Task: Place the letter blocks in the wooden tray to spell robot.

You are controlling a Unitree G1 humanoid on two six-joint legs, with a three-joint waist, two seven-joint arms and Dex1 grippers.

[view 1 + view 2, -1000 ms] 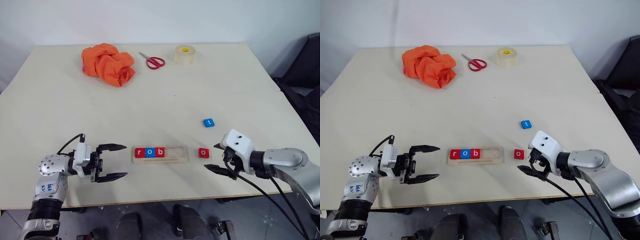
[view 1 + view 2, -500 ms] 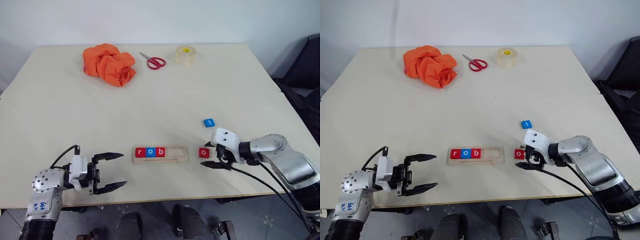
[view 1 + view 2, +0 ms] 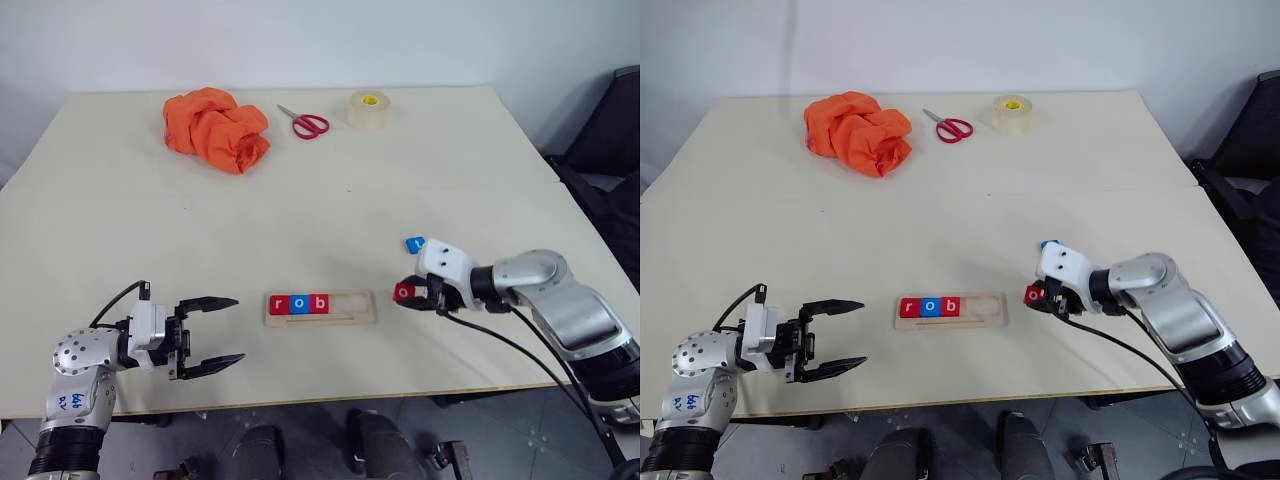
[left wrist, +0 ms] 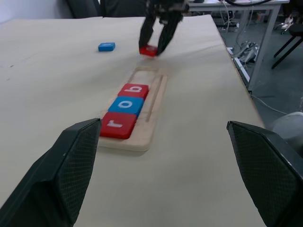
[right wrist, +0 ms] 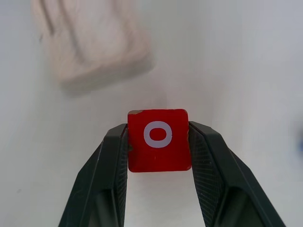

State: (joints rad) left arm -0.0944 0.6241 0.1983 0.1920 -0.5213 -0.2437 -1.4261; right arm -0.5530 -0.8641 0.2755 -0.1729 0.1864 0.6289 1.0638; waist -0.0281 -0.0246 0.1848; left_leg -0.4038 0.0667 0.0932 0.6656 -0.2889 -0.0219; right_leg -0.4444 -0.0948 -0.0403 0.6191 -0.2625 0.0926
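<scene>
The right claw (image 5: 158, 142) pinches the red square "o" tile (image 5: 158, 140) just right of the pale wooden tray (image 3: 322, 307) — left claw (image 3: 212, 335) spread.

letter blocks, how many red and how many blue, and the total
red: 3 - the r block and b block in the wooden tray, and the o block gripped in the right hand
blue: 2 - the o tile in the tray, the t tile on the table
total: 5

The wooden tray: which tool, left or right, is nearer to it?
Right. The right tool, gripping the red o block, sits just off the wooden tray; the left tool hangs farther away.
</scene>
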